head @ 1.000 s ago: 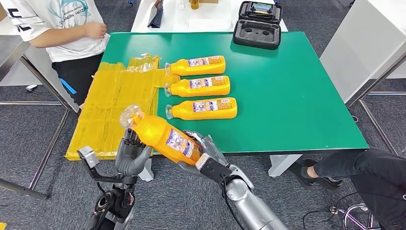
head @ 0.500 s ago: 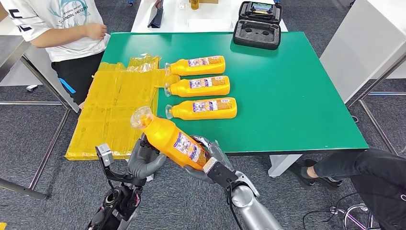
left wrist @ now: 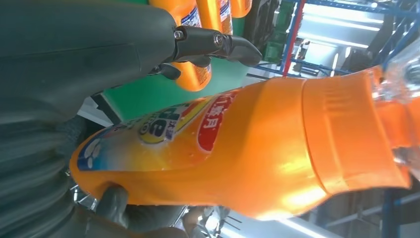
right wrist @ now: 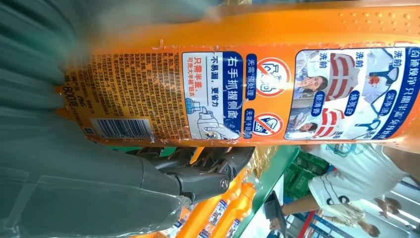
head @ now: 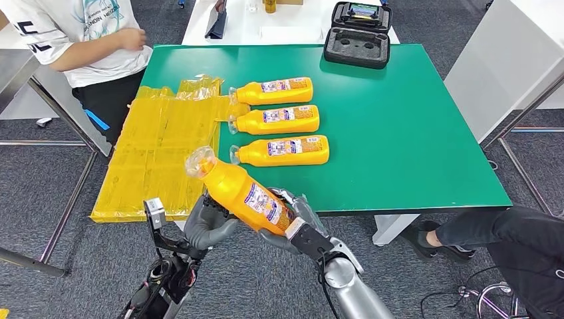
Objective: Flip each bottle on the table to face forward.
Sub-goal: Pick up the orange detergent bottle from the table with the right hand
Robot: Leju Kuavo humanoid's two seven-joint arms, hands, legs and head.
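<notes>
orange bottles (head: 279,120), green table (head: 399,133), yellow sheet (head: 159,153), black case (head: 357,34)

four orange bottles: three (head: 279,91) (head: 282,119) (head: 287,151) on the green table (head: 412,133), one (head: 241,193) held up.

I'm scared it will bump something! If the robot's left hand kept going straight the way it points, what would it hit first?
Probably the held orange bottle, right above the left hand. Past it lies the yellow sheet on the table edge, though depth is unclear.

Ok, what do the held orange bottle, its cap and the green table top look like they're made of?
Orange bottle: looks like glossy moulded plastic, with bright highlights on its body and a printed label film.
Cap: clear, see-through plastic, probably rigid.
Green table top: a matte, even sheet, perhaps rubber or vinyl matting; the look leaves it open.
</notes>
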